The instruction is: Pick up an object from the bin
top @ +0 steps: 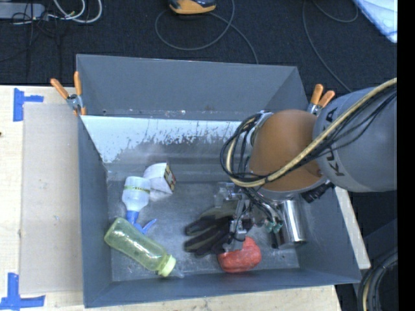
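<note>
My gripper (238, 233) reaches down into the right part of the bin, its fingers standing between a black glove (206, 232) on the left and a red lumpy thing (240, 256) just below. The fingertips sit at the glove's right edge, close over the red thing's top. A shiny metal cylinder (293, 221) lies just right of the gripper. Whether anything is between the fingers is hidden by the gripper body.
A yellow-green plastic bottle (138, 245) lies at the front left. A white and blue spray-bottle top (136, 198) and a white roll with a brown end (160, 177) lie at the left back. The arm's orange cover and cables hang over the bin's right side.
</note>
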`<state>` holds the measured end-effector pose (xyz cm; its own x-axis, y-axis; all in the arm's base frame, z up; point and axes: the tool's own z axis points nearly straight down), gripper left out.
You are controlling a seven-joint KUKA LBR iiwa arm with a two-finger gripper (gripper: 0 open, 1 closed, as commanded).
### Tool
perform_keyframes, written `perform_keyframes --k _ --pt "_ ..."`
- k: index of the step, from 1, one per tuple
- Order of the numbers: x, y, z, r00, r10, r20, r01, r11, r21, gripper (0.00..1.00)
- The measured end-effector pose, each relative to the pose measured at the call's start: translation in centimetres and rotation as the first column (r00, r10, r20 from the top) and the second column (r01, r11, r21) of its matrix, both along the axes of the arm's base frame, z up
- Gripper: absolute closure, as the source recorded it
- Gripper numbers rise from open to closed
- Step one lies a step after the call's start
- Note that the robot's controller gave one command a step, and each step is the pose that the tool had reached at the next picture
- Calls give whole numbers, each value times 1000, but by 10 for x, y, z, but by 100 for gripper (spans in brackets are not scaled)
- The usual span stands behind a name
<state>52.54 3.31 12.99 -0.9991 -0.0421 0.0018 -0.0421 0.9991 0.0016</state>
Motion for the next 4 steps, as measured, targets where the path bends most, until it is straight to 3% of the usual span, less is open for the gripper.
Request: perform_keyframes --k 1,2,3,4 --pt "-12 14 -35 987 -158 0 158 987 -1 0" --pt "3 13 -58 994 105 4 -105 994 1 100" --pt "3 13 -58 995 104 4 -104 995 1 100" --pt "3 12 -11 995 98 -5 -98 995 1 100"
